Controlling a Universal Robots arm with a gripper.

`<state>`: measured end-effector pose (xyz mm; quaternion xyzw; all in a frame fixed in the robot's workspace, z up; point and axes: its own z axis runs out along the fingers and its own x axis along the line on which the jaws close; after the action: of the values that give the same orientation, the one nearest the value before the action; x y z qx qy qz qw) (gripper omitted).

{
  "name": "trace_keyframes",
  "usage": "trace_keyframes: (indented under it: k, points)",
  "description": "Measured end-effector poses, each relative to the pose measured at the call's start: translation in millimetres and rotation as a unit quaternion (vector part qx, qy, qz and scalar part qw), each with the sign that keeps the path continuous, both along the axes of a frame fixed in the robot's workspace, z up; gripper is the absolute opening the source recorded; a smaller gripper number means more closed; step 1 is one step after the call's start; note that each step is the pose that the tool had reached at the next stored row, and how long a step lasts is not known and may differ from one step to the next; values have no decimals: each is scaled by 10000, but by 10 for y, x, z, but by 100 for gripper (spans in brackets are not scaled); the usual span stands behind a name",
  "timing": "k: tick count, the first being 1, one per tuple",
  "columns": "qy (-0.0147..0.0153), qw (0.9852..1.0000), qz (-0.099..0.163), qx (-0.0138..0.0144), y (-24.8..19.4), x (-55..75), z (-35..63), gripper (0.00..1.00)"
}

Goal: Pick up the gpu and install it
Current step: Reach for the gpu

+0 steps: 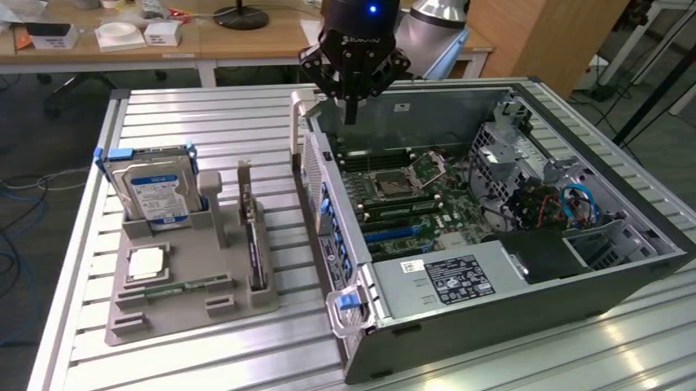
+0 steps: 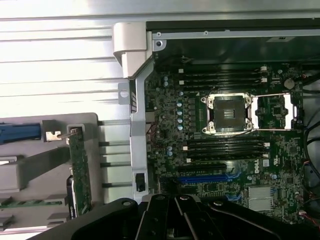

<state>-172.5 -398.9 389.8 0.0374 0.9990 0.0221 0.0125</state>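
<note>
Hand (image 2: pixel 175 212) is closest: black, fingers pressed together with nothing between them, so closed and empty. From across the room the hand (image 1: pixel 350 112) hangs pointing down over the far corner of the open computer case (image 1: pixel 522 330), just above its rim. I can't see it touching anything.

Under it the motherboard (image 1: pixel 419 199) lies flat inside the case. On the motherboard (image 2: pixel 170 100) in the wrist view there is an open processor socket (image 2: pixel 230 112) with black memory slots on both sides. A blue slot (image 2: pixel 205 177) sits close to the hand. A power supply box with a white-and-black label (image 1: pixel 457 277) fills the near end of the case. Blue cables (image 1: pixel 576 204) are on the exterior view's right.

The gpu (image 1: pixel 257 244) is not picked up. It stands on edge in a slot of the grey holder (image 1: pixel 185 314) on the slatted metal table (image 1: pixel 207 114), to the exterior view's left of the case and apart from the hand. Its silver bracket (image 1: pixel 244 175) sticks up at the far end. In the wrist view the gpu (image 2: pixel 80 170) is a thin green strip in the holder (image 2: pixel 30 170), near the case's side wall (image 2: pixel 140 125).

The same holder has a hard drive (image 1: pixel 158 191) upright with blue rails. A processor chip (image 1: pixel 145 262) lies flat, and a memory stick (image 1: pixel 179 287) stands on edge next to it.
</note>
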Motion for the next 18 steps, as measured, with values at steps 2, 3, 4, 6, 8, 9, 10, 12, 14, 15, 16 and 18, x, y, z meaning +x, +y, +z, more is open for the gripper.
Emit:
trace_keyframes:
  k: [2,3,4,6,8,9,10,12,14,15,16,18]
  points:
    - [0,10000,0,0,0,-14,-1,11]
    - [0,10000,0,0,0,-21,-2,11]
    - [0,10000,0,0,0,-28,-2,11]
    - [0,10000,0,0,0,-43,-3,11]
    - [0,10000,0,0,0,-58,-4,11]
    - [0,10000,0,0,0,-65,-5,11]
    - [0,10000,0,0,0,-73,-5,11]
    - [0,10000,0,0,0,-87,-6,11]
    - [0,10000,0,0,0,-103,-7,11]
    - [0,10000,0,0,0,-110,-7,11]
    - [0,10000,0,0,0,-117,-8,11]
    - [0,10000,0,0,0,-133,-9,11]
